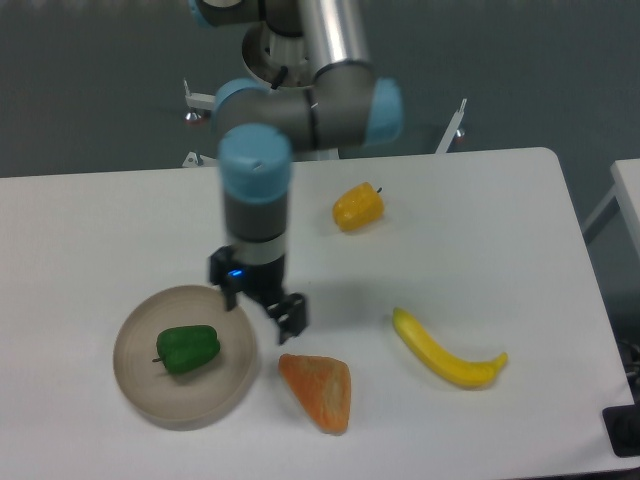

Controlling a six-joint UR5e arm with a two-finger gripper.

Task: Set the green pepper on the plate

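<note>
I see the white worktop (pixel 480 230) filling most of the view, with dark floor beyond its far edge. The arm (pixel 300 100) reaches in from the top centre, grey segments with light blue joint caps, its last section pointing down at the worktop at a slight tilt.

Next in size is the plate (pixel 140 385), a round grey-beige dish with a low rim sitting near the front left of the worktop. To its right, just beside the rim, I make out an orange wedge-shaped item (pixel 318 390) lying flat. Further right lies a yellow banana (pixel 445 352), curved, well apart from everything else.

The end effector (pixel 262 297) hangs over the right edge of the plate, a small blue light glowing on its body. Its two dark fingers look spread with nothing between them, so I read it as parted and empty.

The green pepper (pixel 188 349) lies on its side inside the plate, slightly left of the dish's middle, stem toward the left. It sits apart from the end effector, not touching it.

Smallest is the yellow-orange pepper (pixel 358 206), toward the back of the worktop, right of the arm.
</note>
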